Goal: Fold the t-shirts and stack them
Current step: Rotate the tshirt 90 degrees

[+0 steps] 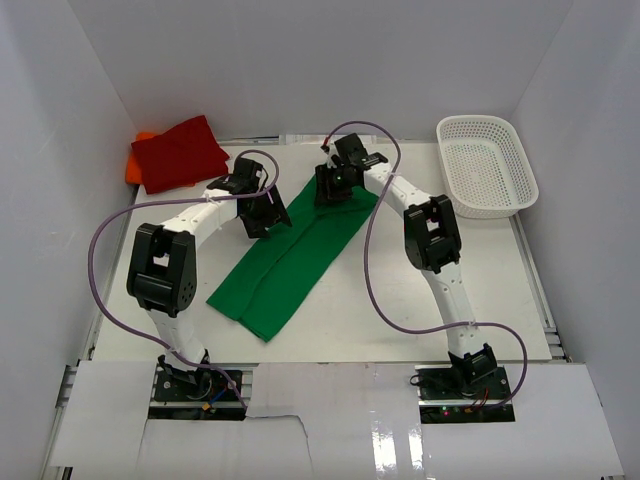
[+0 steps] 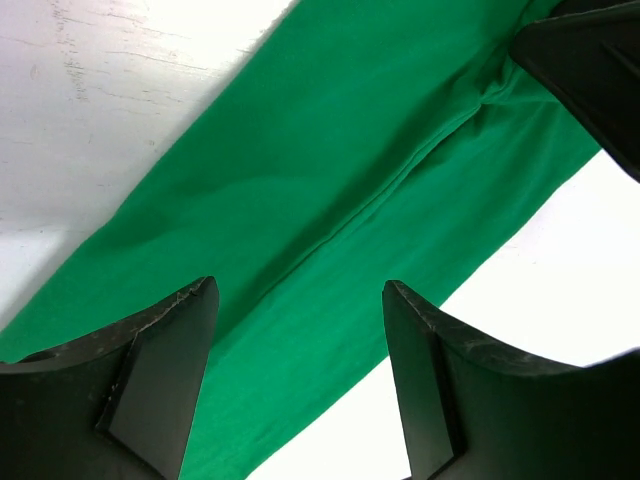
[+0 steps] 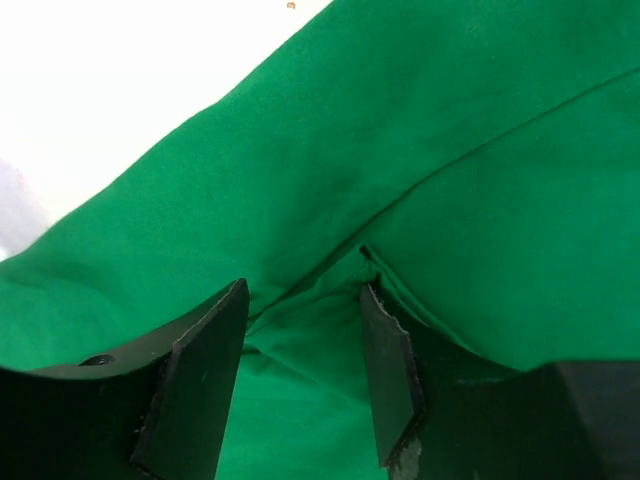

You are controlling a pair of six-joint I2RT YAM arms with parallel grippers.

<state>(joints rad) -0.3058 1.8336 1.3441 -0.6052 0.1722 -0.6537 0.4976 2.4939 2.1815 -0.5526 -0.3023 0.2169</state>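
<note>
The green t-shirt [image 1: 290, 265] lies folded into a long strip, running diagonally from the table's middle front to its far middle. My left gripper [image 1: 268, 218] hovers open over the strip's left edge, and the left wrist view shows cloth [image 2: 330, 150] and bare table between its fingers [image 2: 298, 290]. My right gripper [image 1: 330, 195] is low on the strip's far end, its jaws apart around a raised crease of green cloth [image 3: 450, 130] without pinching it [image 3: 303, 290]. A folded red t-shirt [image 1: 180, 150] rests on an orange one [image 1: 134, 168] at the far left.
A white mesh basket [image 1: 487, 165] stands at the far right of the white table [image 1: 450, 280]. White walls close in the left, right and back. The right gripper's black body [image 2: 590, 70] shows at the top right of the left wrist view.
</note>
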